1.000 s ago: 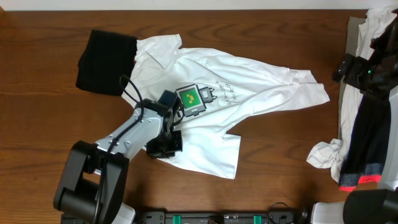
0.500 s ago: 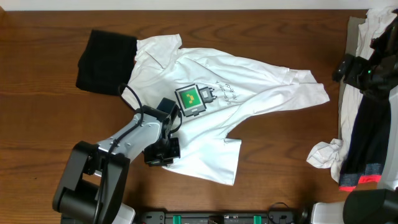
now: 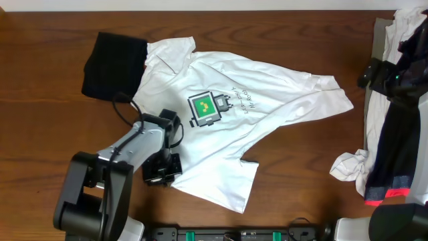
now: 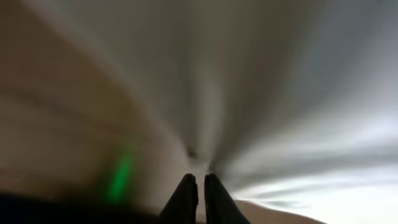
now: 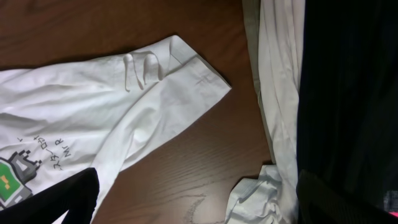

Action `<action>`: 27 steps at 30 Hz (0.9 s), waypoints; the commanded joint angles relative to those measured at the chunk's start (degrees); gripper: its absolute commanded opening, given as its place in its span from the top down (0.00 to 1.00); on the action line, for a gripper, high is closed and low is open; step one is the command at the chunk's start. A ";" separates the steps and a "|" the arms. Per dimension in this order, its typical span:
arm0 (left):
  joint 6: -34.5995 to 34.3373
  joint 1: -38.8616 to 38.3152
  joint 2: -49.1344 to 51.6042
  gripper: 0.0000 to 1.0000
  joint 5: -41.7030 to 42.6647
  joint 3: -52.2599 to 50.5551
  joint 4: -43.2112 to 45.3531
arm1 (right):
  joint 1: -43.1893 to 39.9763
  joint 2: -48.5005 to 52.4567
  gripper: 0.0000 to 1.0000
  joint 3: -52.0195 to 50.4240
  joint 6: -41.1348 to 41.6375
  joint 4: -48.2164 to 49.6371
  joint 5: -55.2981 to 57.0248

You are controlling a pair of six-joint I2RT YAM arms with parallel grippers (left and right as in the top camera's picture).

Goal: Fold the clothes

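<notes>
Fabric of the white T-shirt (image 3: pixel 281 94) sits pinched in the left tool (image 4: pixel 198 186), fingers almost together, fanning out ahead; the right tool (image 5: pixel 198 176) gapes wide, empty.

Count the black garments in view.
2. The folded black garment lies upper left, against the white T-shirt; the red-hemmed black garment lies at the right edge, where more may be hidden.

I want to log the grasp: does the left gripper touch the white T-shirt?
Touching. In the left wrist view, the left gripper is closed on the white T-shirt, whose fabric gathers into folds at the fingers.
</notes>
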 commanded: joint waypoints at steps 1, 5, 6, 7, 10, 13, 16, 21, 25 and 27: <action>0.52 1.86 0.07 0.90 -4.96 -0.57 -1.86 | -0.26 0.39 0.01 -0.09 -0.59 -0.13 0.20; 0.48 3.67 -0.33 0.91 -4.98 0.17 -2.49 | -0.26 0.39 0.01 -0.09 -0.59 -0.13 0.20; 0.50 3.85 -0.66 0.94 -4.46 0.76 -2.71 | -0.26 0.39 0.01 -0.09 -0.59 -0.15 0.20; 0.50 3.96 -1.11 0.94 -3.34 1.62 -3.13 | -0.26 0.39 0.01 -0.09 -0.59 -0.13 0.20; 0.55 3.96 -3.52 0.94 0.13 4.81 -4.00 | -0.26 0.39 0.01 -0.09 -0.59 -0.13 0.20; 0.52 3.96 -7.61 0.94 1.66 8.98 -4.20 | -0.26 0.39 0.01 -0.09 -0.59 -0.13 0.20; 0.52 3.96 -11.96 0.94 1.62 13.70 -3.67 | -0.26 0.39 0.01 -0.09 -0.59 -0.13 0.20; 0.50 3.96 -18.53 0.94 1.60 18.32 1.90 | -0.26 0.39 0.01 -0.09 -0.59 -0.13 0.20; 0.52 3.96 -21.70 0.93 1.40 18.29 6.08 | -0.26 0.39 0.01 -0.09 0.31 0.33 -0.42; 0.52 3.96 -22.05 0.87 1.40 18.29 6.91 | -0.26 0.39 0.01 -0.09 0.31 0.31 -0.94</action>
